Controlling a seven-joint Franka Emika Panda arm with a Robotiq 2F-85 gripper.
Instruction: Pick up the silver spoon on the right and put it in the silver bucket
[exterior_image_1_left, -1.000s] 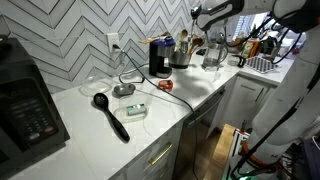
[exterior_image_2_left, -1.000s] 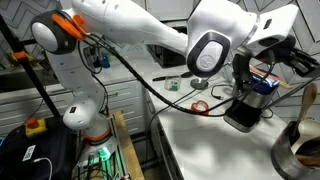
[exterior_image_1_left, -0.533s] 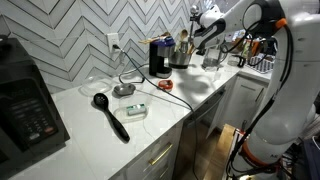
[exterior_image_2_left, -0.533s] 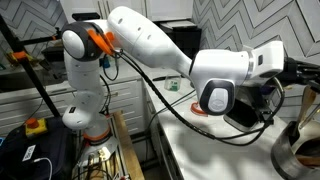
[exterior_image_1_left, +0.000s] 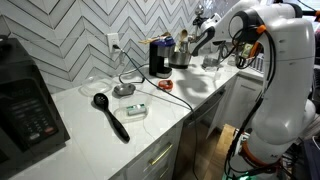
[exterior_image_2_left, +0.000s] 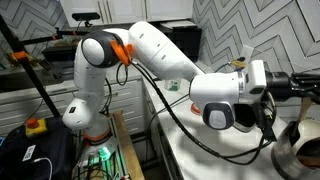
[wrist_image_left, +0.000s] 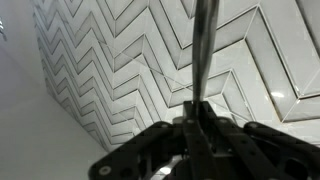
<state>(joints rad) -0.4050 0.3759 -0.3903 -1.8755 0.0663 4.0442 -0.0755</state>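
Note:
My gripper (wrist_image_left: 197, 112) is shut on the thin handle of the silver spoon (wrist_image_left: 205, 45), which rises straight up against the tiled wall in the wrist view. The spoon's bowl is outside that view. In an exterior view the gripper (exterior_image_1_left: 201, 42) hangs over the back right of the counter, just above and beside the silver bucket (exterior_image_1_left: 180, 57), which holds several utensils. In the exterior view from the arm's side, the gripper (exterior_image_2_left: 296, 88) is above the silver bucket (exterior_image_2_left: 300, 152) at the lower right edge.
A black coffee machine (exterior_image_1_left: 159, 57) stands left of the bucket and a glass pitcher (exterior_image_1_left: 213, 56) to its right. A black ladle (exterior_image_1_left: 111, 116), a small packet (exterior_image_1_left: 136, 111) and a red object (exterior_image_1_left: 164, 87) lie on the white counter (exterior_image_1_left: 150, 135). A black appliance (exterior_image_1_left: 25, 108) fills the near left.
The arm has shifted slightly over the back right of the counter. The gripper, still holding the spoon, has turned.

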